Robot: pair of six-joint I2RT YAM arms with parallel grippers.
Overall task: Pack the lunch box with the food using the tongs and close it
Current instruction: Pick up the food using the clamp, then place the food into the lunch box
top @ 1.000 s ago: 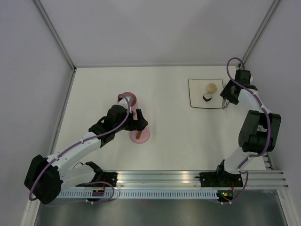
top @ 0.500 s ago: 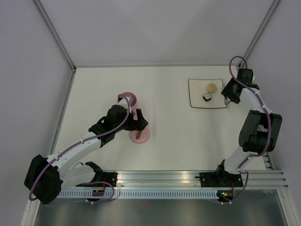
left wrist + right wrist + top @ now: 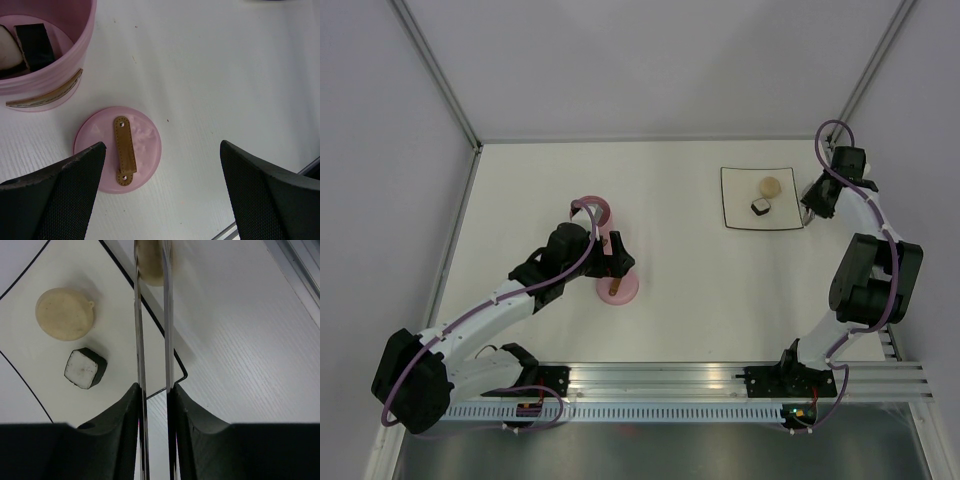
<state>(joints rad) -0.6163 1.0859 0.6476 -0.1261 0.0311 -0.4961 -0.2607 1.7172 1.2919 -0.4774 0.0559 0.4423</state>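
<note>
The pink lunch box [image 3: 592,210] stands open, with white and black food pieces [image 3: 30,45] inside the tub [image 3: 50,75]. Its pink lid [image 3: 145,145] with the brown handle [image 3: 125,150] lies flat on the table beside it. My left gripper [image 3: 161,147] hovers open over the lid's edge [image 3: 617,256]. My right gripper [image 3: 154,387] is shut on the silver tongs [image 3: 167,315], whose arms pinch a beige ball [image 3: 150,265] past the plate's corner. Another beige ball [image 3: 65,314] and a white-and-black cube [image 3: 85,368] lie on the white plate [image 3: 115,325].
The plate [image 3: 735,190] sits at the table's back right, next to my right gripper [image 3: 815,198]. The right wall and a metal frame rail [image 3: 295,265] run close behind the right arm. The arm bases and an aluminium rail [image 3: 660,380] line the near edge.
My right gripper has shifted right and a little back, off the plate's right edge, and the tongs' arms have closed in. The left arm, lid and lunch box have not moved.
</note>
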